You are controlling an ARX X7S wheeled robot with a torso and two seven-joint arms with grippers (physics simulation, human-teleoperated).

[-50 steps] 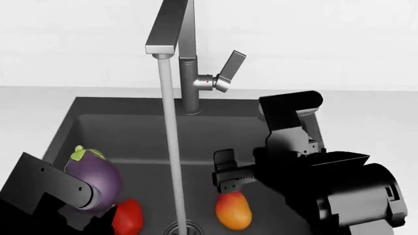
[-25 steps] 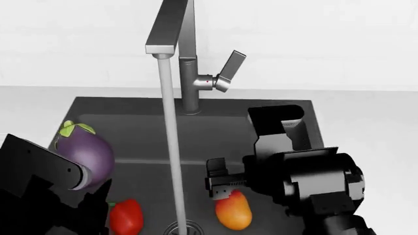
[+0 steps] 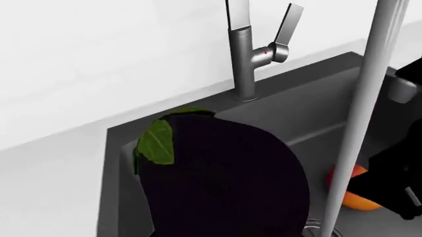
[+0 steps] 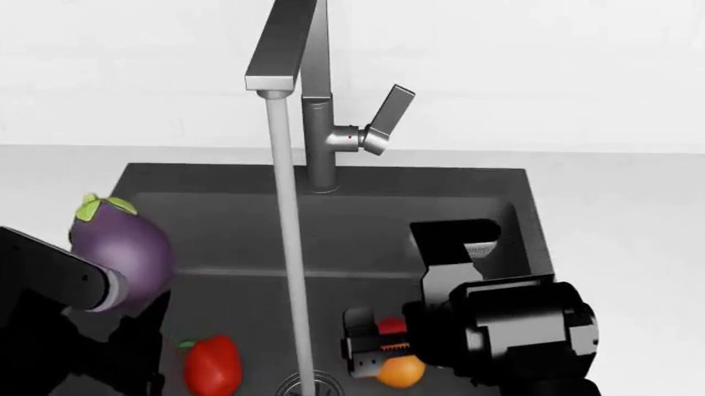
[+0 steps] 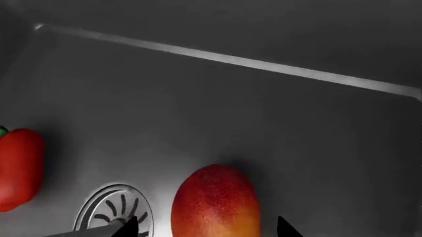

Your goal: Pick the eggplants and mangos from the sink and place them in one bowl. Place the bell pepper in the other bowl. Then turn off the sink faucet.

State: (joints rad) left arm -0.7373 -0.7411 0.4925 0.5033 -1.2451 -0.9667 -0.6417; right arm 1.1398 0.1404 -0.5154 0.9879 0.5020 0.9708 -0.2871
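At the left edge of the sink, the left gripper holds the eggplant raised above the basin, close to the sink's left wall. Its fingers are closed on the purple fruit, whose green cap points up and away from the robot. In the left wrist view the eggplant fills the lower middle of the picture, so the fingers themselves are hidden behind it.

On the sink floor, near the front left corner, lies the bell pepper, red with a small green stem. The right wrist view shows it on the floor beside the drain, not touching it.

In the middle, the sink faucet stands at the back edge of the sink. Its side lever is slanted upward, and a stream of water falls from the spout straight to the drain at the front of the basin.

To the right of the stream, the right gripper is low inside the sink, directly over the mango. The mango lies on the floor just beside the drain. In the right wrist view the two dark fingertips stand apart, one on each side of the mango, so the gripper is spread wide and has not closed on the fruit.
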